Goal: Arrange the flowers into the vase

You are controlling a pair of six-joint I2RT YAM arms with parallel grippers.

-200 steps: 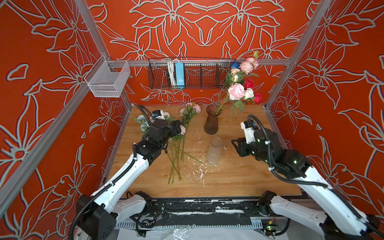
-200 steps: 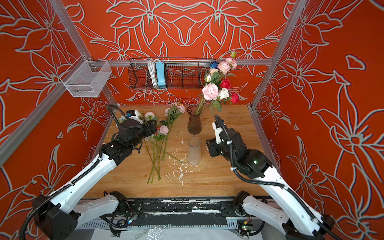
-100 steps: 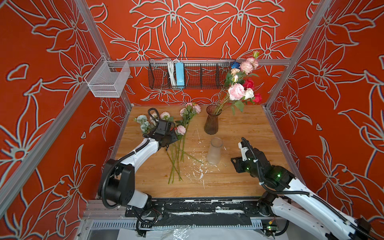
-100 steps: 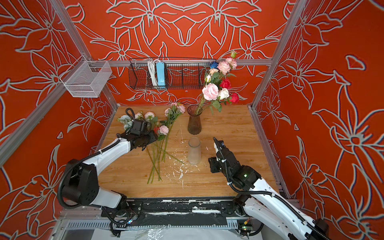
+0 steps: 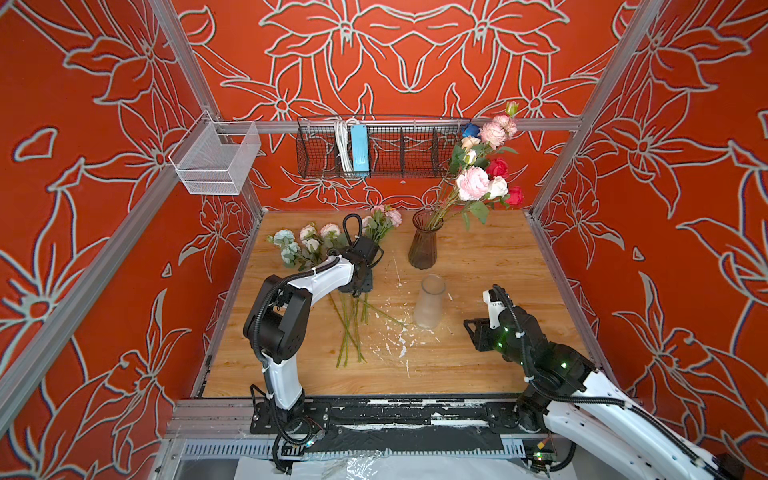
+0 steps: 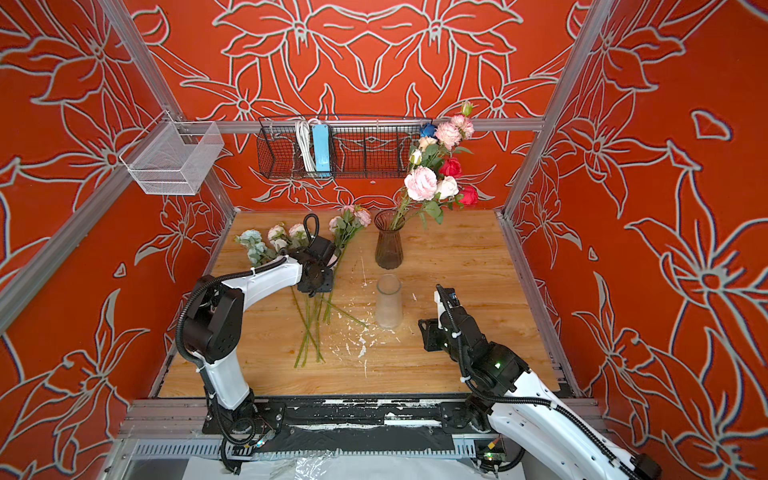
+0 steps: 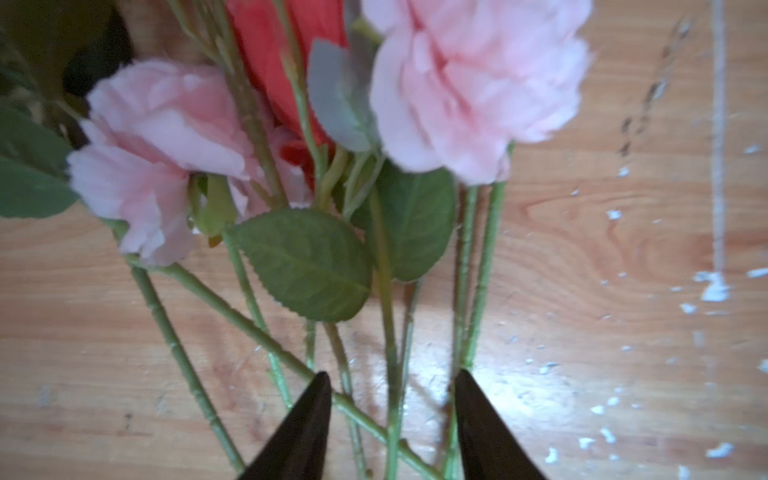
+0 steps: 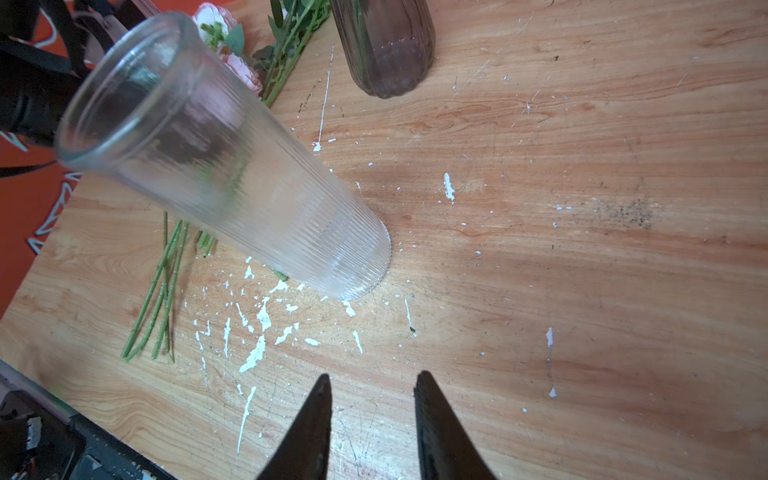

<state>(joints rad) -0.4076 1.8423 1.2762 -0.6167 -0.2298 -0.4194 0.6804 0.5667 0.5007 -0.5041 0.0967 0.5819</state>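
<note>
Several loose flowers (image 5: 309, 239) lie on the wooden table (image 5: 490, 266) at the left, their green stems (image 5: 349, 328) pointing to the front. My left gripper (image 7: 390, 376) is down over those stems, open, with several stems crossing between its fingers; pink blooms (image 7: 473, 83) lie just beyond. In both top views it sits at mid-stem (image 5: 359, 286). A clear ribbed vase (image 5: 430, 301) stands empty at the centre. Behind it a brown vase (image 5: 424, 245) holds a bunch of flowers (image 5: 478, 178). My right gripper (image 8: 374, 376) hovers open and empty over bare wood, right of the clear vase (image 8: 232, 166).
A black wire basket (image 5: 374, 145) with a blue power strip hangs on the back wall, and a white mesh basket (image 5: 216, 160) on the left rail. White paint flecks (image 5: 395, 345) mark the table. Red patterned walls close in three sides.
My left gripper came down onto the stems and its fingers narrowed around them. The right arm dropped lower beside the clear vase.
</note>
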